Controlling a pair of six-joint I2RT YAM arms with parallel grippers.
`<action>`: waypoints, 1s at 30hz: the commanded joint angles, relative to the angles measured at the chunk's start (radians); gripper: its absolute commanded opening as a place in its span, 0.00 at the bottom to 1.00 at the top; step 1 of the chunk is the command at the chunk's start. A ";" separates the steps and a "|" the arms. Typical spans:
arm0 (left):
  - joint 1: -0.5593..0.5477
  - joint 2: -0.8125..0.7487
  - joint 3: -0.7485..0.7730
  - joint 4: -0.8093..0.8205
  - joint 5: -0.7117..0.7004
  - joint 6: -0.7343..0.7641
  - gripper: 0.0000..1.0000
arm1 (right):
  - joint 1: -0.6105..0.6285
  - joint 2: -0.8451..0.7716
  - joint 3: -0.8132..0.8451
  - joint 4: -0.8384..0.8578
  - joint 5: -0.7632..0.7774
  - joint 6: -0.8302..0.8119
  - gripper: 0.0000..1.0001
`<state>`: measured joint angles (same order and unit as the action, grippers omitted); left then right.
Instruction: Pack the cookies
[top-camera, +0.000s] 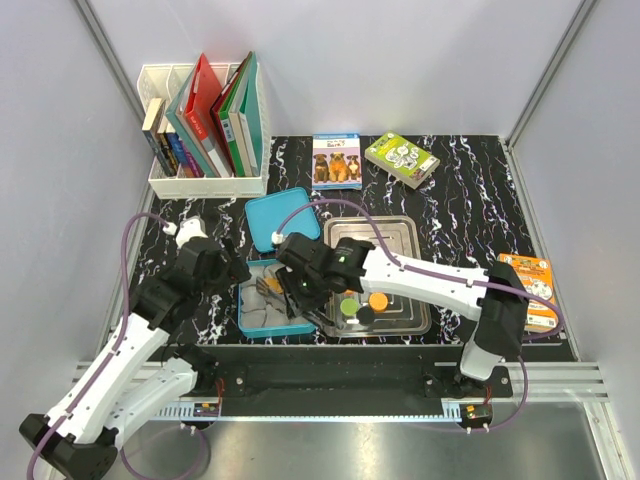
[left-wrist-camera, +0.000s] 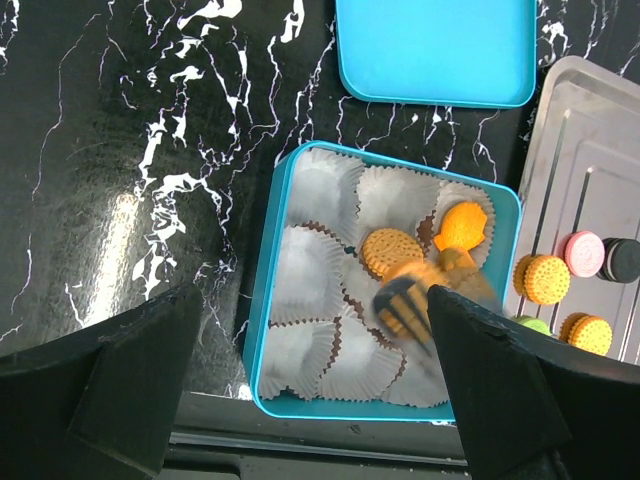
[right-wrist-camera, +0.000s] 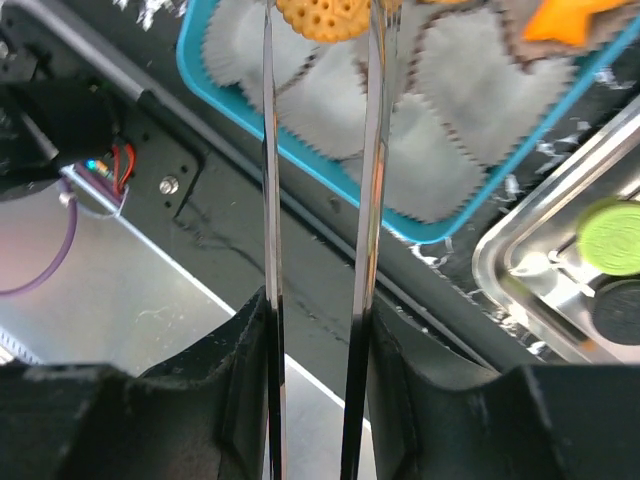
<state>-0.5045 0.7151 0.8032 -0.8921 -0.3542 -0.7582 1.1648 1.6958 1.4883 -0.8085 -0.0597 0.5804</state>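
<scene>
A blue box (left-wrist-camera: 262, 310) lined with grey paper cups holds a round orange cookie (left-wrist-camera: 391, 252) and an orange fish-shaped piece (left-wrist-camera: 462, 226). My right gripper (right-wrist-camera: 318, 330) is shut on metal tongs (right-wrist-camera: 268, 150). The tong tips flank the round orange cookie (right-wrist-camera: 322, 18) over the box. I cannot tell if they pinch it. More cookies lie on the steel tray (left-wrist-camera: 560, 110): two orange (left-wrist-camera: 547, 278), pink (left-wrist-camera: 584, 252), black (left-wrist-camera: 622, 259) and green (right-wrist-camera: 612, 235). My left gripper (left-wrist-camera: 315, 400) is open and empty by the box's back left corner.
The box's blue lid (top-camera: 280, 218) lies behind the box. A white rack of books (top-camera: 205, 125) stands at the back left. Two card boxes (top-camera: 336, 160) lie at the back, and an orange packet (top-camera: 535, 285) at the right edge. The arms' base rail (top-camera: 330, 380) runs along the near edge.
</scene>
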 joint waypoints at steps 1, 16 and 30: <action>0.003 -0.005 0.027 0.013 -0.031 -0.004 0.99 | 0.039 0.019 0.067 0.042 -0.034 -0.007 0.00; 0.003 0.001 0.021 0.013 -0.022 0.000 0.99 | 0.082 0.090 0.092 0.043 -0.058 0.001 0.17; 0.003 0.003 0.022 0.012 -0.019 0.002 0.99 | 0.084 0.103 0.115 0.048 0.001 -0.025 0.50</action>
<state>-0.5045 0.7174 0.8032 -0.8932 -0.3534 -0.7582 1.2381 1.7950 1.5444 -0.7975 -0.0875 0.5789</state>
